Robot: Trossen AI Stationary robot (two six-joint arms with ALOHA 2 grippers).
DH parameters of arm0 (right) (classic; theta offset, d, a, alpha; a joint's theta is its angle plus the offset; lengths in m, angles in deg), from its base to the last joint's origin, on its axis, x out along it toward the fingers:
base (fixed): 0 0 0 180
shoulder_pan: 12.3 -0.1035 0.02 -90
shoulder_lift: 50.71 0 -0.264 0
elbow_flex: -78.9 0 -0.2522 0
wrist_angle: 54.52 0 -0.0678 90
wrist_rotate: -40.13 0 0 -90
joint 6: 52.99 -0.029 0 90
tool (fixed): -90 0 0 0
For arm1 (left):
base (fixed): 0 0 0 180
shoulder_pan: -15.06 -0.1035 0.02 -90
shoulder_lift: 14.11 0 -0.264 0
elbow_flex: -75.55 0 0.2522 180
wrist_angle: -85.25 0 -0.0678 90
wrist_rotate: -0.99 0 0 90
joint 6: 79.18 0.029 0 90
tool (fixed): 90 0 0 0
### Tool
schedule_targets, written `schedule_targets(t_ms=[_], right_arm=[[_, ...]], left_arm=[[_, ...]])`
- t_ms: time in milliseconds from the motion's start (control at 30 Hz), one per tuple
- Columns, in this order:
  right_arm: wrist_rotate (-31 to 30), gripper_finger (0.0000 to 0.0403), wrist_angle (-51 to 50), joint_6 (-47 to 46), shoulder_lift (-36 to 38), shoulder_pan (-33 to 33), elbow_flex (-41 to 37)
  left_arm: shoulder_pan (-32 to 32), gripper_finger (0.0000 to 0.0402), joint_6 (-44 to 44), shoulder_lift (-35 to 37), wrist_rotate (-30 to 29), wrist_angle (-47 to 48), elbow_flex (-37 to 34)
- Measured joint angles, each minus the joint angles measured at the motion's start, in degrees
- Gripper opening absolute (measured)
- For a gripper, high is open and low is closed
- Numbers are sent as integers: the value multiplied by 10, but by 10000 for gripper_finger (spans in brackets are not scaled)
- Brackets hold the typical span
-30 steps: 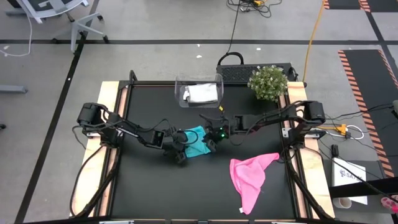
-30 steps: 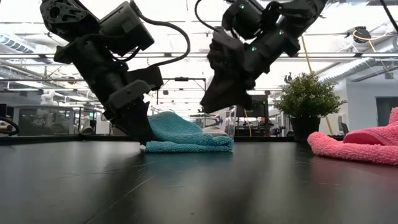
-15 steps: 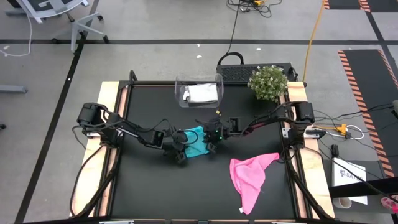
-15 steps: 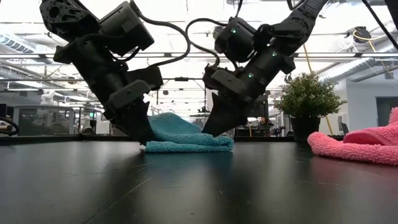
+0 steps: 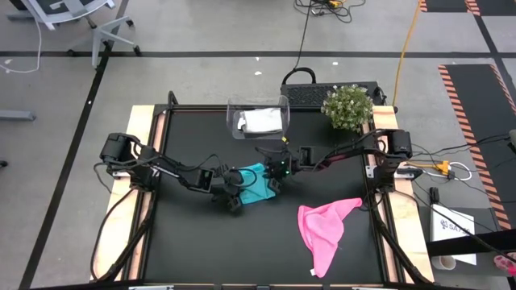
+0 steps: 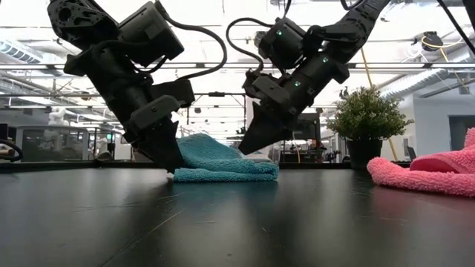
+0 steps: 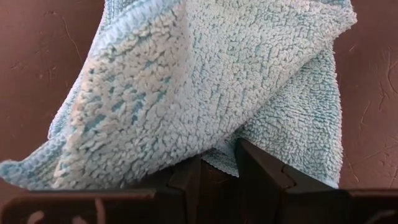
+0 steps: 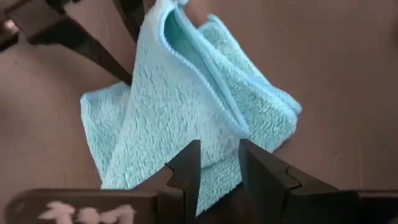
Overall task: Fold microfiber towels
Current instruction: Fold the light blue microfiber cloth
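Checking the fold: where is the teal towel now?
In the high view the teal towel lies mid-table, between the left gripper and right gripper.

Teal towel (image 5: pixel 255 182) mid-table, pink towel (image 5: pixel 324 228) nr right edge, grey-white towel (image 5: pixel 263 121) in clear bin (image 5: pixel 234 119), black table (image 5: pixel 193 234).

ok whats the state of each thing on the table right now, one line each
teal towel: partly folded, one edge lifted
left gripper: shut on the teal towel's edge, low at the table
right gripper: just above the teal towel, holding nothing, jaws slightly apart
pink towel: unfolded, crumpled, lying apart
grey-white towel: folded, inside the clear bin
potted plant: upright at the table corner
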Motion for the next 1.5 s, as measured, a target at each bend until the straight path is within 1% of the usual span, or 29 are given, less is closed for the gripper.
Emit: schedule_targets(t_ms=[300,600,833,933,1000,1067,1133,1233,1300,1500], right_arm=[[0,102,7,9,-18,0,0],[0,102,73,17,-44,0,0],[0,99,84,16,-49,0,0],[0,81,88,16,-49,0,0],[1,58,90,16,-49,0,0],[4,26,94,16,-49,0,0],[9,8,99,15,-48,0,0],[15,4,90,2,-39,0,0],[13,2,63,7,-25,0,0],[-31,1,-34,40,24,1,0]], left_arm=[[0,108,-2,0,0,0,0],[0,108,-4,0,0,-1,0],[0,108,-7,0,0,-1,0],[0,108,-7,0,0,-1,0],[0,108,-7,0,0,-1,0],[0,108,-7,0,0,-1,0],[0,108,-8,0,0,-1,0],[0,108,-11,0,0,-1,0],[0,108,-13,0,0,-1,0],[0,108,-13,0,0,0,0]])
